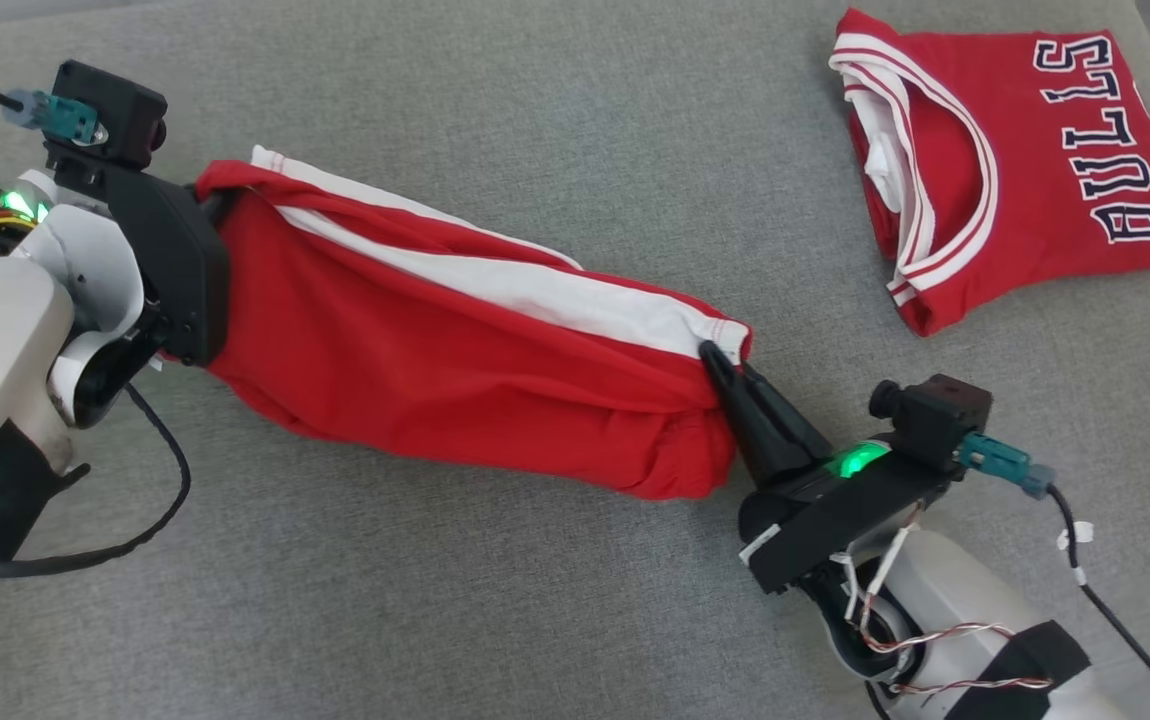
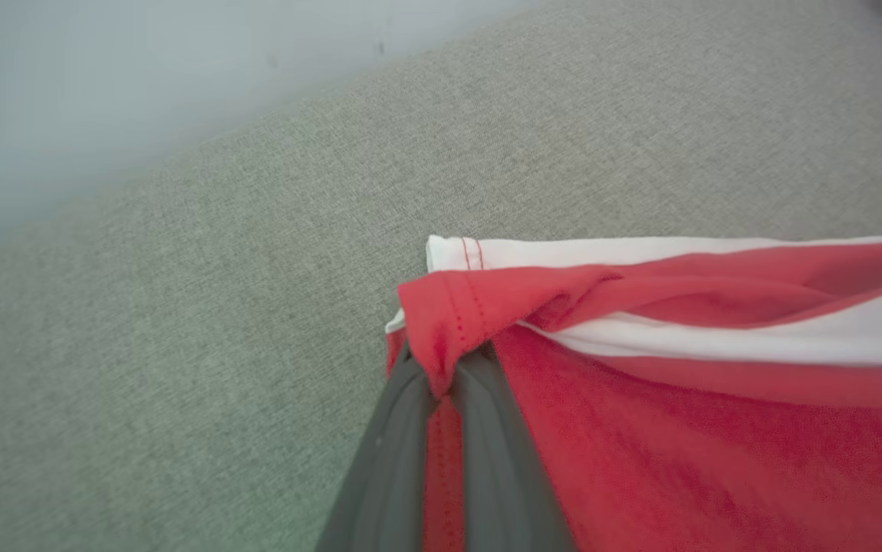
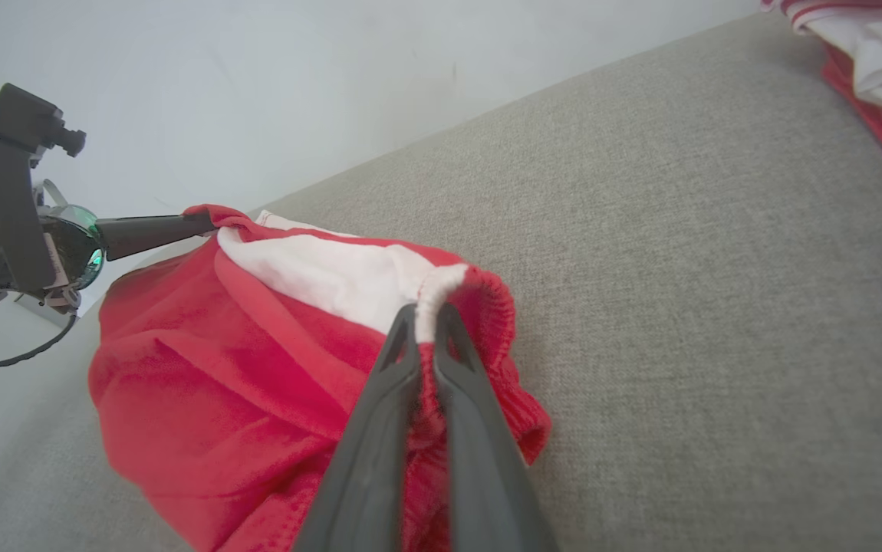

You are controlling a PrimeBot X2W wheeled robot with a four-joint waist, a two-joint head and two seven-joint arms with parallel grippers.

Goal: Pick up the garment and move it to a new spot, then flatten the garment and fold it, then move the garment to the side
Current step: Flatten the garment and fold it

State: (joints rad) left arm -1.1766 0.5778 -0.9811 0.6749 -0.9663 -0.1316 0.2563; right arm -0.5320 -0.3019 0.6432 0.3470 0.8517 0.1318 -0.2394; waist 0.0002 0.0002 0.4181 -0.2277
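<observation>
Dark fingers (image 3: pixel 376 445) of the right gripper (image 3: pixel 426 316) are pressed together on a gathered, elastic-looking edge of the garment (image 3: pixel 203 368), with red cloth pinched between them. Opposite, the left gripper (image 2: pixel 445 376) is clamped the same way. Its fingers (image 2: pixel 395 460) have closed on a hemmed red corner, and a strip of cloth is caught in the narrow gap.

Under both arms spreads a wide, flat surface (image 1: pixel 575 100) of grey woven upholstery, slightly flecked. From the wrist views a plain pale wall (image 3: pixel 257 77) stands beyond its far edge.

At the far right of the surface, well apart from the grippers, lies a folded red jersey (image 1: pixel 1025 160) with white and red trim at the neck. It reads "BULLS" in dark letters outlined in white, turned sideways as seen from the head.

Stretched between the two grippers, the garment forms a long slanting band across the middle of the surface. Its loose underside sags down toward the cloth below; I can't tell how much of it rests there. It is bright red, soft and matte. A broad white stripe runs its length, and there is red stitching on the white hem at the left gripper's end. A small green light (image 1: pixel 855 460) glows on the right gripper's body.
</observation>
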